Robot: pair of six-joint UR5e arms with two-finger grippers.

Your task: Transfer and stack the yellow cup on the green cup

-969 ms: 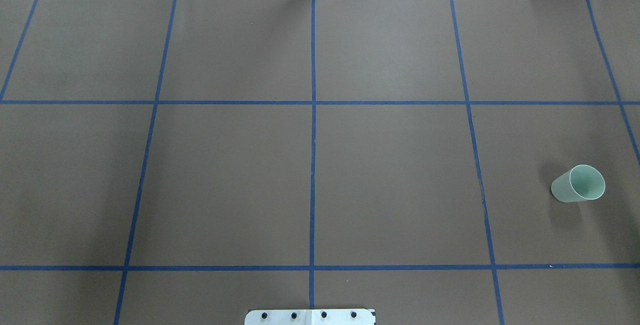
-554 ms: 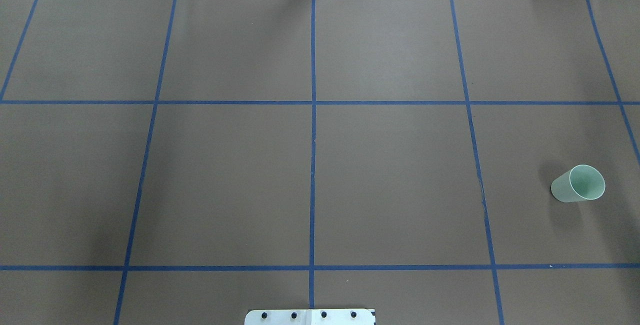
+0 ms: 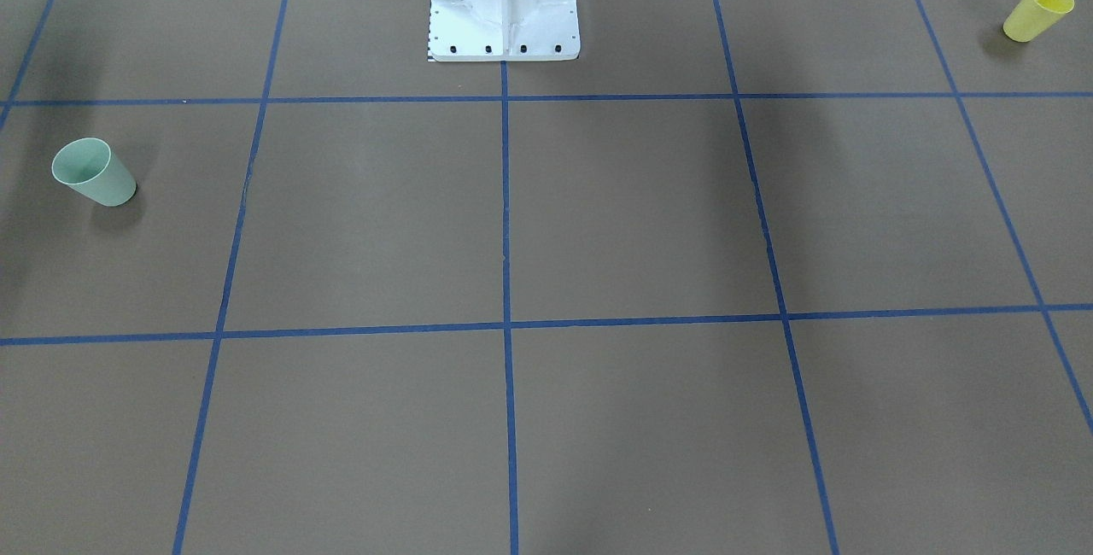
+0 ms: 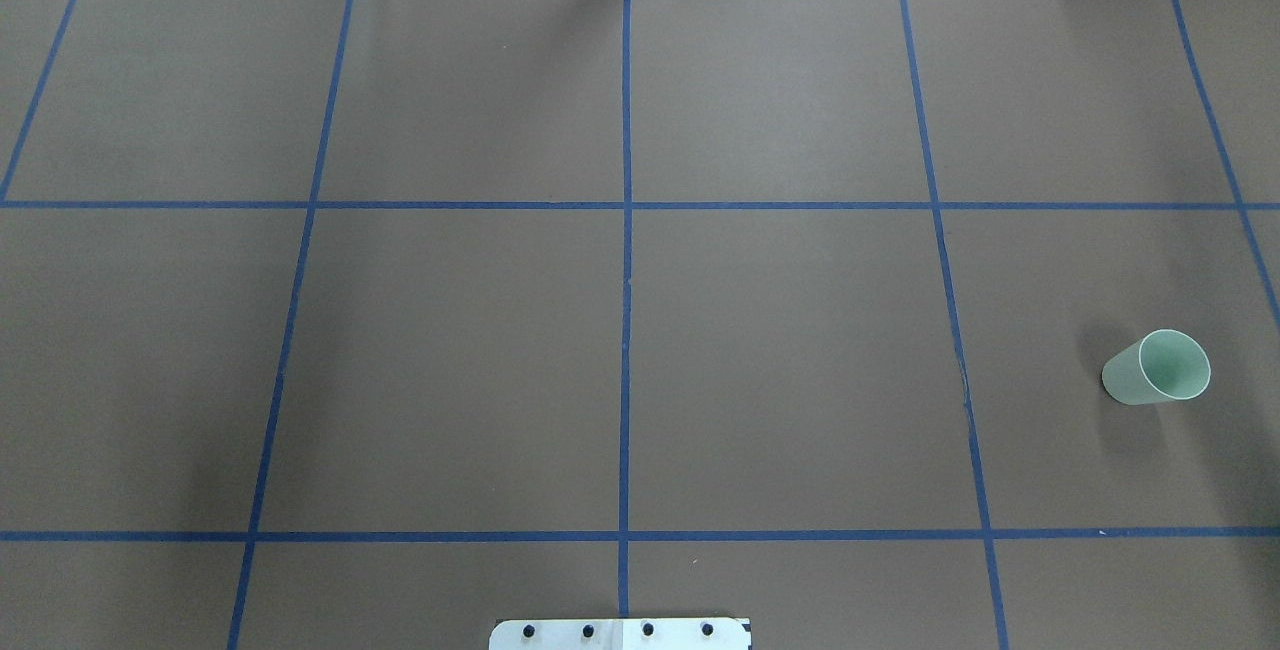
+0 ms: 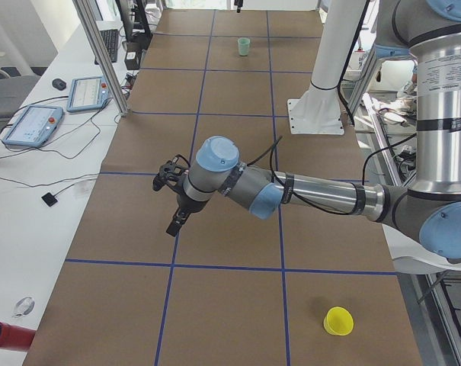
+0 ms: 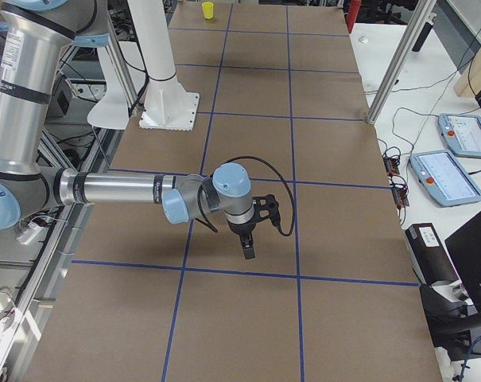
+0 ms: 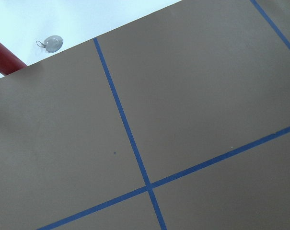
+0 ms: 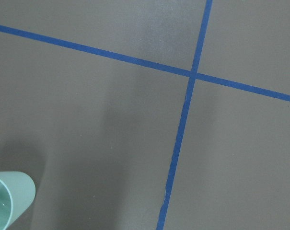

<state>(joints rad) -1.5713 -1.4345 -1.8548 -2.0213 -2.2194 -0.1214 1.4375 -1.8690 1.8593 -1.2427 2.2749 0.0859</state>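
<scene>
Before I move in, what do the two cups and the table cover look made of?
Yellow cup: likely plastic, smooth, thin-walled, even colour. Green cup: same look, probably plastic, thin pale rim. Cover: seems brown paper, matte, wavy at its far edge.

No legible text, labels, brands or numbers, pendant screens [image 6: 443,177] too small to read

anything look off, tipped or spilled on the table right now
Nothing stands out. The yellow cup and the green cup both stand upright and intact at opposite ends of the table, with nothing spilled.
</scene>
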